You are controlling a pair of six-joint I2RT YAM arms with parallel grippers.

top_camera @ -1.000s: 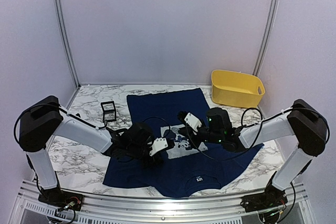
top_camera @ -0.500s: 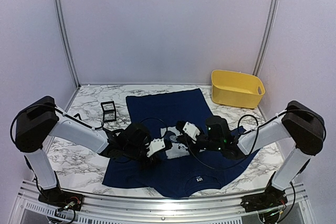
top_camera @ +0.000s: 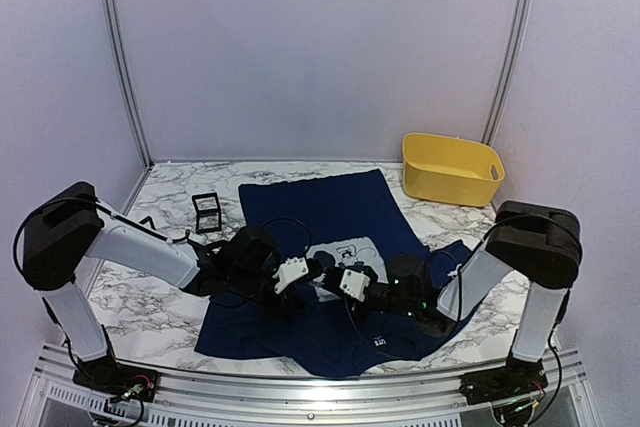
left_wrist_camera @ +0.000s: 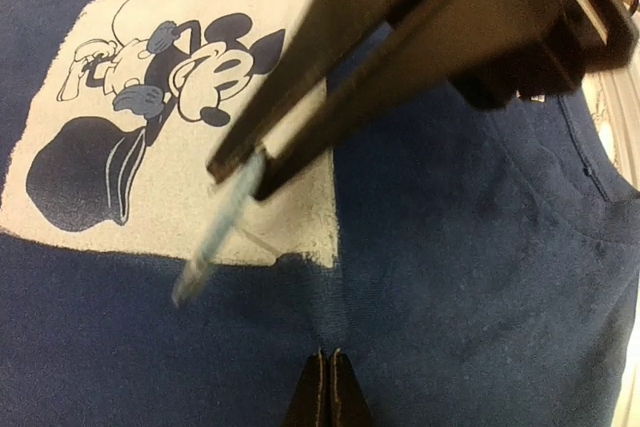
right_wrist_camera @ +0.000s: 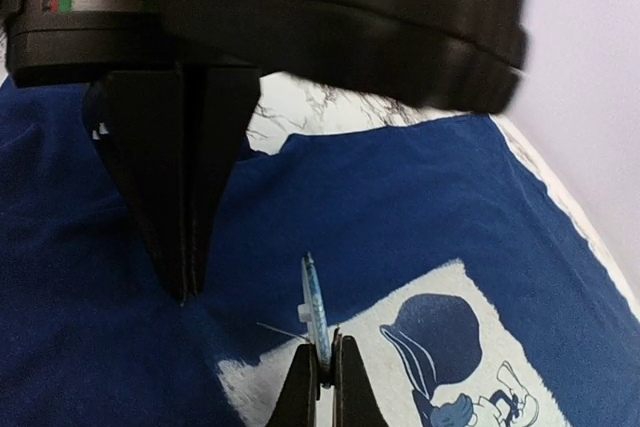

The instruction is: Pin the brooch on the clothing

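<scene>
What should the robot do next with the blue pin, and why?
Probably lower the right gripper so the brooch pokes the T-shirt: it hangs just over the cloth, where the left gripper seems to pinch a fold.
</scene>
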